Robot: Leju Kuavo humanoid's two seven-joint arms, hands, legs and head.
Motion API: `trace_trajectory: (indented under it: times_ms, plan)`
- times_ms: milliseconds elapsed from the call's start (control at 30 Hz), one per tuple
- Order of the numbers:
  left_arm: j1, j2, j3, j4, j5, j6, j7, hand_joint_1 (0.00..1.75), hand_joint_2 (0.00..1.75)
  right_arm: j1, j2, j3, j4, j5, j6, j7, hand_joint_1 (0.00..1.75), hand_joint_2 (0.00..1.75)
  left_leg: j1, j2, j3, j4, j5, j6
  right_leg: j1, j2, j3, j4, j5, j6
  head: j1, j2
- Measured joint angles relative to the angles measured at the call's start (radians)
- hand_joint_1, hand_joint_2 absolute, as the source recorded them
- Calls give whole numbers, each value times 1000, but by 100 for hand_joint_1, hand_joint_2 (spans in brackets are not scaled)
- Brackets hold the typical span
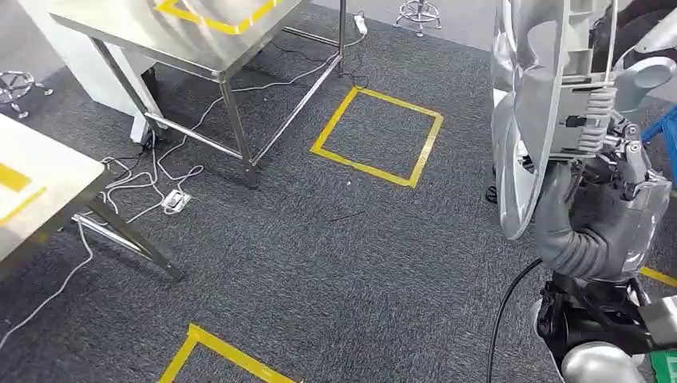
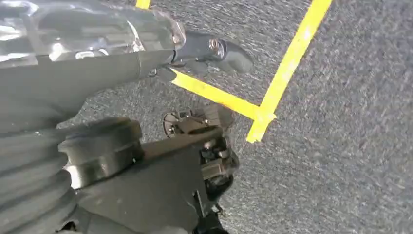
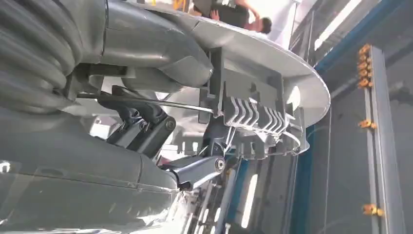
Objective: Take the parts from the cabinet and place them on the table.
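A large light-grey curved plastic part (image 1: 523, 128) with a ribbed clip section stands upright at the right of the head view, and my right hand (image 1: 627, 163) grips it from behind. In the right wrist view the thumb and dark fingers (image 3: 146, 122) clamp the same part (image 3: 272, 73) at its ribbed inner side. My left hand (image 2: 204, 97) hangs over the carpet with nothing in it, one dark finger (image 2: 219, 51) stretched out. A steel table (image 1: 199, 48) marked with yellow tape stands at the far left, and a second table (image 1: 32, 183) is at the left edge.
Yellow tape squares (image 1: 375, 136) (image 1: 215, 351) mark the dark carpet. White cables and a power strip (image 1: 176, 199) lie under the tables. A stool base (image 1: 419, 12) is at the back, something blue (image 1: 667, 128) at the right edge. A person (image 3: 234, 12) stands beyond the part.
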Motion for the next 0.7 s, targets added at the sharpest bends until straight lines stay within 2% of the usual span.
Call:
trace_trajectory:
  times_ms: [33,67,100,133,167,200,233,267,300,333,367,400,433,467,533,567,600,633,700]
  plan:
    - [-2,0,0,0,0,0,0,0,175,-1,0,0,0,0,-1,0,175,175,5,-13,4,-5,5,9,-4,-6,-6,-6,-10,10,-2,0]
    - [-2,0,0,0,0,0,0,0,175,-3,0,0,0,2,-2,0,175,175,7,-24,4,-7,7,13,-7,34,-2,19,-35,23,3,0]
    - [-3,0,0,0,1,0,-1,0,175,0,0,-1,0,4,-3,0,175,175,8,-30,4,-7,8,18,-7,60,-15,54,-57,24,3,0]
    - [-6,0,0,0,2,-1,-2,0,175,4,0,0,-3,10,-5,0,175,175,7,-44,4,-7,10,23,-6,88,-56,155,-107,22,12,0]
    - [-7,1,0,0,4,-3,-2,0,175,7,2,1,-3,14,-5,-1,175,175,4,-55,4,-7,11,25,-6,96,-92,238,-142,20,18,0]
    - [-6,2,0,0,5,-6,-2,0,175,8,3,3,-3,21,-6,-2,175,175,2,-69,4,-7,11,26,-6,98,-123,302,-160,17,22,0]
    - [-6,3,0,0,7,-10,-1,0,175,9,5,5,-3,27,-7,-3,175,175,0,-81,5,-7,12,26,-6,99,-135,320,-155,12,25,0]
    - [-5,4,0,0,8,-13,-1,0,175,11,7,11,-3,35,-8,-5,175,175,-2,-95,6,-7,12,27,-5,101,-127,296,-126,5,28,0]
    - [-5,5,0,0,9,-14,0,0,175,11,9,15,-3,40,-10,-6,175,175,-4,-108,8,-7,13,28,-5,105,-108,244,-87,-1,31,0]
    - [-6,6,0,0,10,-15,0,0,175,11,11,19,-3,43,-13,-6,175,175,-5,-123,11,-7,13,28,-5,117,-67,144,-27,-10,33,0]
    - [-6,8,0,0,10,-15,0,0,175,11,12,24,-3,48,-17,-8,175,175,-5,-135,12,-7,13,27,-4,153,-33,56,17,-18,34,0]
    - [-7,8,0,0,10,-15,-1,0,175,13,13,27,-2,51,-19,-11,175,175,-6,-144,6,-7,17,22,-7,199,-21,35,7,-23,30,0]
    - [-9,10,0,0,10,-15,-1,0,175,18,14,29,-3,52,-23,-15,175,175,-3,-156,0,-4,20,17,-5,191,-20,16,12,-22,29,0]
    - [-8,10,0,0,10,-15,-1,0,175,18,14,32,-2,52,-24,-16,175,175,1,-165,-8,-5,25,9,-2,178,-17,11,7,-22,37,0]
    - [-4,11,0,0,9,-15,-1,0,175,19,18,35,-3,52,-29,-18,175,175,3,-188,-13,-12,34,-4,-2,158,-15,3,11,-24,36,0]
    - [-3,19,0,1,10,-15,-1,0,175,18,19,37,-3,52,-31,-18,175,175,0,-147,-16,-2,21,-5,-11,139,-10,-14,21,-24,37,0]
    - [-3,18,0,0,9,-15,-2,0,175,22,20,39,-1,52,-33,-18,175,175,-8,-78,-28,18,-2,-11,-9,132,-7,-20,23,-28,30,0]
    - [-6,18,0,0,8,-15,-2,0,175,24,21,42,-3,52,-35,-20,175,175,-2,-57,-57,81,-47,-17,-7,117,-7,-22,25,-32,18,0]
    - [-6,19,0,0,6,-15,-2,0,175,25,24,43,-3,53,-37,-20,175,175,9,-55,-121,233,-118,-27,-6,87,-8,-21,25,-32,15,0]
